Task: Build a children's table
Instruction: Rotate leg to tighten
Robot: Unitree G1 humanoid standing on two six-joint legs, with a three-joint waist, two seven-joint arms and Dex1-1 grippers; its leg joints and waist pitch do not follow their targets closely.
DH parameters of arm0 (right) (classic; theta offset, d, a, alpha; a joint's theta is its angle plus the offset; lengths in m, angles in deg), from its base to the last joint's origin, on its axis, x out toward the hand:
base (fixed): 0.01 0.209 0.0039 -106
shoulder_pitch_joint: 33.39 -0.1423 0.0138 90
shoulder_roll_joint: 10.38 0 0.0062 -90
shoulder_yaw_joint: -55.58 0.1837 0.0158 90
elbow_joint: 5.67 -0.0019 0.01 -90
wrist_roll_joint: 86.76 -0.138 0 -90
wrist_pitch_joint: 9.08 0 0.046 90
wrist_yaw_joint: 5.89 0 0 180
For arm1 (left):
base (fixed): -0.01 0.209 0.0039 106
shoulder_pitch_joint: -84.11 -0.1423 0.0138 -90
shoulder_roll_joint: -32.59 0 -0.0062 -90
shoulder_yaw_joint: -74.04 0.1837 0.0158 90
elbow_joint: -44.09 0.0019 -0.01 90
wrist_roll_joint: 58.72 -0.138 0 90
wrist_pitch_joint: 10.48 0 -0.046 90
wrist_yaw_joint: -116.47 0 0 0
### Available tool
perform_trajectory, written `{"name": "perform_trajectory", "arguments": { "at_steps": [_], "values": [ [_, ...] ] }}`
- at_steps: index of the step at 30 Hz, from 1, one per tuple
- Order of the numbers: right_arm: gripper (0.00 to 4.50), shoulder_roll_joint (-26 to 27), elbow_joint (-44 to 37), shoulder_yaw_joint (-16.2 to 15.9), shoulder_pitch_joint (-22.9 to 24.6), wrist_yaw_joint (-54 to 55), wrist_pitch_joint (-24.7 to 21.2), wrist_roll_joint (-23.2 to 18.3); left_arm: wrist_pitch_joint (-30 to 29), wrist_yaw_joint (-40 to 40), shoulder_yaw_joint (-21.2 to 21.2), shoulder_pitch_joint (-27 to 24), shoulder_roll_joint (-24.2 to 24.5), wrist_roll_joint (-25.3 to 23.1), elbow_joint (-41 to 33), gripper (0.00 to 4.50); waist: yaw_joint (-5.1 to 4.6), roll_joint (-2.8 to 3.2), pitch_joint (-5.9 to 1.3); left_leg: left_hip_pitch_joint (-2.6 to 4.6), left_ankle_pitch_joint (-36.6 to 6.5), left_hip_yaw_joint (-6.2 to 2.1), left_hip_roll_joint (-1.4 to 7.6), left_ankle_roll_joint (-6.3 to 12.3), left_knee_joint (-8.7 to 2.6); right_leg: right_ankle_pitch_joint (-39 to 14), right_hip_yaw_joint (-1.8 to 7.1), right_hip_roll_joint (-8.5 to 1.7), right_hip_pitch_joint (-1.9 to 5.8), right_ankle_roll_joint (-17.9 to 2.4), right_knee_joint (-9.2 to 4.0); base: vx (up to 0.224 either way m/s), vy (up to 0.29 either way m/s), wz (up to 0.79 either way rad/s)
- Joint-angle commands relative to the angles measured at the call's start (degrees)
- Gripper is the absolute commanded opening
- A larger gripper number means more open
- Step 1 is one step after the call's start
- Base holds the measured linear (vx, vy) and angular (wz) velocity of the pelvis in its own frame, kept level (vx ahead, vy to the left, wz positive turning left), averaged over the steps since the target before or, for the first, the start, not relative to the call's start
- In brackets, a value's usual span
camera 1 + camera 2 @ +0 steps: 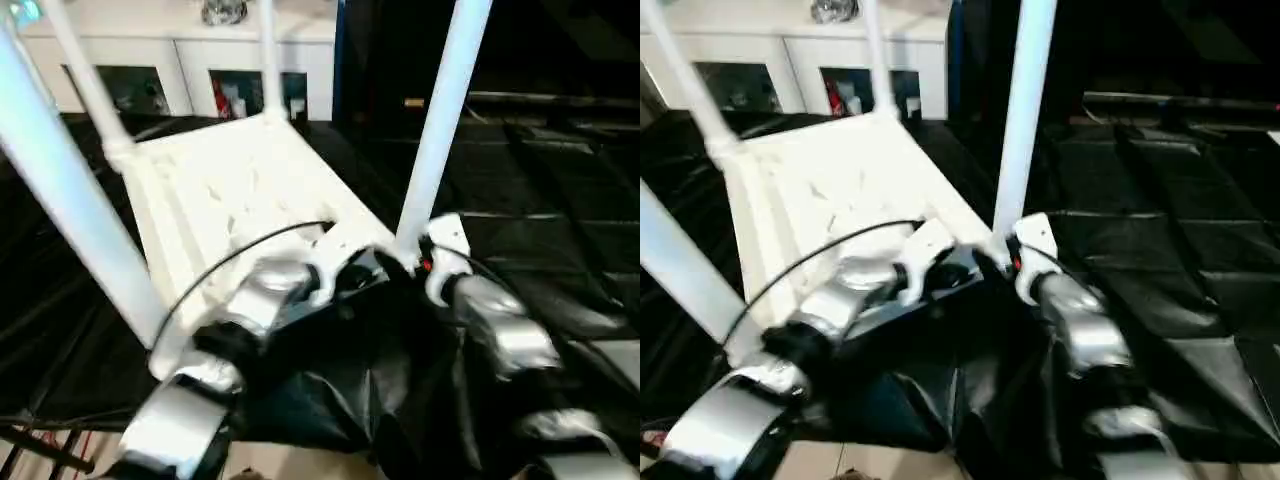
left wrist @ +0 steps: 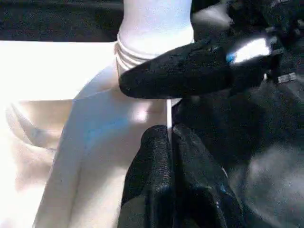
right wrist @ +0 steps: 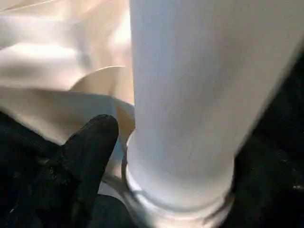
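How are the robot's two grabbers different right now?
The left gripper has its fingers pressed shut together at the white tabletop's near edge. The right gripper sits at the near right leg's base, one finger beside that leg. Both have black fingers.

Both my silver forearms reach forward and converge in front of me. My left gripper [image 2: 171,156] has its two black fingers pressed together, tips side by side with no gap. My right gripper [image 1: 405,262] sits just beside it; one of its black fingers [image 3: 88,152] shows, and I cannot tell how wide those jaws stand. A thin black cable arcs over my left wrist.
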Motion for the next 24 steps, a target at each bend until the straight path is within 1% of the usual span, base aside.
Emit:
{"name": "perform_trajectory", "arguments": {
  "at_steps": [1, 3, 5, 6, 7, 8, 9, 10, 13, 15, 16, 17, 19, 20, 21, 22, 23, 24],
  "values": [
    [3.85, -0.81, -2.05, -3.33, 0.72, -6.42, 0.70, 0.35, 3.68, -7.25, 1.45, -0.88, -0.34, 3.48, -4.46, 0.00, 0.36, -1.08, -3.24, 0.39, -14.18, -0.93, 3.19, 4.16, -4.30, -19.77, 2.95, -4.25, 2.99, -10.46, -4.29, 0.000, 0.000, 0.00],
    [3.85, -3.03, -3.22, -3.35, 1.13, -9.86, 0.47, -0.26, 2.72, -10.76, 1.72, -2.26, 1.39, 4.54, -7.22, 0.00, 0.61, -0.99, -3.24, 0.42, -14.65, -0.93, 3.28, 3.99, -4.36, -19.37, 2.97, -4.25, 2.97, -10.70, -4.13, 0.000, 0.000, 0.00],
    [3.85, -4.03, -3.78, -3.46, 1.33, -11.53, 0.51, -0.60, 2.38, -12.23, 1.99, -2.88, 2.28, 4.91, -8.52, 0.00, 0.71, -0.87, -3.31, 0.50, -14.55, -0.93, 3.39, 3.81, -4.38, -18.40, 3.00, -4.23, 2.86, -11.29, -3.95, 0.000, 0.000, 0.00],
    [3.85, -5.06, -4.14, -3.72, 1.49, -12.99, 0.64, -0.79, 1.90, -13.69, 2.20, -3.60, 3.16, 5.38, -9.93, 0.00, 0.66, -1.20, -3.31, 0.38, -14.36, -0.85, 3.36, 3.87, -4.35, -18.24, 3.00, -4.23, 2.93, -11.35, -3.96, 0.000, 0.000, 0.00],
    [3.85, -6.53, -4.52, -4.10, 1.70, -15.25, 0.91, -1.09, 0.96, -15.97, 2.56, -4.76, 4.66, 6.11, -12.27, 0.00, 0.83, -1.04, -3.29, 0.47, -13.94, -0.81, 3.40, 3.97, -4.31, -17.88, 3.05, -4.21, 2.84, -11.47, -3.89, 0.000, 0.000, 0.00],
    [3.85, -6.98, -4.49, -4.27, 1.72, -15.93, 1.16, -1.10, 0.58, -16.72, 2.65, -5.20, 5.16, 6.26, -13.11, 0.00, 0.96, -0.93, -3.42, 0.48, -13.73, -0.90, 3.53, 3.84, -4.26, -17.21, 3.03, -4.33, 2.93, -11.76, -3.58, 0.000, 0.000, 0.00],
    [3.85, -7.82, -4.59, -4.63, 1.81, -17.46, 1.40, -1.24, -0.22, -18.21, 2.89, -6.08, 6.22, 6.55, -14.73, 0.00, 0.89, -1.02, -3.39, 0.28, -12.95, -0.76, 3.49, 4.27, -4.19, -15.72, 3.10, -4.25, 2.88, -12.34, -3.46, 0.000, 0.000, 0.00],
    [3.85, -8.02, -4.67, -4.73, 1.85, -17.89, 1.48, -1.31, -0.37, -18.58, 2.96, -6.30, 6.48, 6.62, -15.12, 0.00, 0.92, -1.12, -3.35, 0.24, -12.82, -0.70, 3.38, 4.43, -4.16, -15.97, 3.06, -4.21, 2.88, -12.25, -3.57, 0.000, 0.000, 0.00],
    [3.85, -8.31, -5.10, -4.65, 2.02, -19.52, 1.32, -2.11, -1.10, -19.84, 3.08, -7.14, 7.34, 7.00, -16.69, 0.00, 1.06, -0.97, -3.35, 0.30, -12.48, -0.74, 3.43, 4.42, -4.16, -16.51, 3.02, -4.19, 2.82, -12.24, -3.55, 0.000, 0.000, 0.00],
    [3.58, -8.20, -6.45, -4.38, 2.40, -21.80, 0.39, -3.65, -2.27, -21.07, 3.23, -7.95, 8.10, 7.36, -18.30, 0.00, 1.12, -0.95, -3.35, 0.34, -12.89, -0.73, 3.45, 4.15, -4.18, -17.18, 3.03, -4.15, 2.77, -12.00, -3.62, 0.000, 0.000, 0.00],
    [3.51, -8.19, -6.63, -4.38, 2.44, -22.11, 0.25, -3.81, -2.42, -21.22, 3.26, -8.04, 8.21, 7.41, -18.51, 0.00, 1.19, -1.05, -3.35, 0.35, -12.97, -0.76, 3.49, 4.16, -4.21, -17.20, 3.02, -4.19, 2.82, -11.95, -3.61, 0.000, 0.000, 0.00],
    [3.48, -8.08, -6.74, -4.44, 2.54, -22.22, 0.31, -3.81, -2.64, -21.34, 3.28, -8.14, 8.30, 7.49, -18.74, 0.00, 1.29, -0.99, -3.33, 0.36, -12.92, -0.74, 3.46, 4.16, -4.23, -17.33, 3.04, -4.11, 2.77, -11.81, -3.62, 0.000, 0.000, 0.00],
    [3.27, -8.05, -6.58, -4.74, 2.69, -22.44, 0.33, -4.00, -3.35, -21.47, 3.53, -8.47, 8.60, 7.79, -19.62, 0.00, 1.33, -0.98, -3.32, 0.35, -12.98, -0.80, 3.45, 3.86, -4.29, -17.85, 3.04, -4.19, 2.76, -11.56, -3.66, 0.000, 0.000, 0.00],
    [3.27, -8.04, -6.57, -4.76, 2.70, -22.47, 0.32, -4.02, -3.39, -21.49, 3.55, -8.49, 8.62, 7.80, -19.66, 0.00, 1.28, -1.01, -3.35, 0.37, -12.99, -0.80, 3.43, 3.77, -4.27, -17.79, 3.05, -4.20, 2.76, -11.58, -3.63, 0.000, 0.000, 0.00],
    [3.11, -8.03, -6.51, -4.83, 2.78, -22.66, 0.38, -4.13, -3.72, -21.52, 3.66, -8.61, 8.74, 7.91, -20.03, 0.00, 1.27, -1.00, -3.37, 0.34, -12.78, -0.81, 3.40, 3.70, -4.24, -17.50, 3.05, -4.21, 2.79, -11.66, -3.59, 0.000, 0.000, 0.00],
    [3.11, -7.99, -6.53, -4.86, 2.88, -22.83, 0.39, -4.23, -3.97, -21.57, 3.72, -8.67, 8.81, 8.00, -20.26, 0.00, 1.23, -1.01, -3.35, 0.31, -12.71, -0.80, 3.38, 3.74, -4.23, -17.36, 3.04, -4.17, 2.79, -11.69, -3.58, 0.000, 0.000, 0.00],
    [3.01, -7.98, -6.80, -4.93, 3.11, -23.11, 0.20, -4.63, -4.31, -21.63, 3.80, -8.80, 8.91, 8.03, -20.63, 0.00, 1.21, -1.02, -3.37, 0.33, -12.54, -0.78, 3.37, 3.78, -4.21, -17.11, 3.05, -4.17, 2.80, -11.77, -3.57, 0.000, 0.000, 0.00],
    [2.93, -7.96, -7.07, -4.92, 3.28, -23.24, -0.04, -4.90, -4.46, -21.62, 3.82, -8.83, 8.89, 8.01, -20.75, 0.00, 1.22, -0.81, -3.41, 0.27, -12.21, -0.81, 3.36, 3.82, -4.17, -16.63, 3.05, -4.15, 2.83, -11.84, -3.51, 0.000, 0.000, 0.00]
  ]
}}
